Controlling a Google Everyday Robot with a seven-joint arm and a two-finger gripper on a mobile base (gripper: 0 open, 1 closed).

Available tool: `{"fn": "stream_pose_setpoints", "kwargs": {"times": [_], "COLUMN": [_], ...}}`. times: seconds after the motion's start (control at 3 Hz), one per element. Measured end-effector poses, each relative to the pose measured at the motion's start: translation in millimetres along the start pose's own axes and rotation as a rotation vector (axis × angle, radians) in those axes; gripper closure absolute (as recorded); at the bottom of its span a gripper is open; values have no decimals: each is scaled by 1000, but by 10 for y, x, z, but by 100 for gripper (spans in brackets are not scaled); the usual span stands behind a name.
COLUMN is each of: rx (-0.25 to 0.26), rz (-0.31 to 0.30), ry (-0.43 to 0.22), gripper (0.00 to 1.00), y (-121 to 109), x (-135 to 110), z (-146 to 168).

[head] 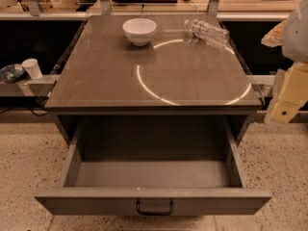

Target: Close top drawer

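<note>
Top drawer (96, 202), boxy grey metal; claw (287, 99) right.

The top drawer (86, 203) is grey with a dark handle (154, 207), under the brown-grey desk (96, 81). On the desk sit a white bowl (139, 31) and a clear bottle (207, 32). The cream end effector (287, 100) hangs right of the desk, over a speckled floor (24, 158).

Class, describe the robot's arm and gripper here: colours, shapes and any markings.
The arm has a smooth, rounded grey-white shell. Below it, at the picture's right edge beside the cabinet top, the gripper is cream, of flat, blocky pieces, with one small dark round spot low down. No cables or lettering show.
</note>
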State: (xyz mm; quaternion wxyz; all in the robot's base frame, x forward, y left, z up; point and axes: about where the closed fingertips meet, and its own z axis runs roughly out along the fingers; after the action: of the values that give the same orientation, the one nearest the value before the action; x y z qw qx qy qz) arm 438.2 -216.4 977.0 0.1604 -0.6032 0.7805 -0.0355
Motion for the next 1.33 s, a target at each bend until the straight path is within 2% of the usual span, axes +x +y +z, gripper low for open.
{"fn": "stream_pose_setpoints", "kwargs": {"times": [0.33, 0.67, 1.0, 1.33], "rx": [0, -54, -116, -172], "rz": [0, 7, -7, -30], "ry": [0, 35, 41, 51], "gripper": [0, 0, 0, 18], "y": [1, 102, 415, 789], "x": [0, 49, 94, 121], "z": [2, 300, 780, 1281]}}
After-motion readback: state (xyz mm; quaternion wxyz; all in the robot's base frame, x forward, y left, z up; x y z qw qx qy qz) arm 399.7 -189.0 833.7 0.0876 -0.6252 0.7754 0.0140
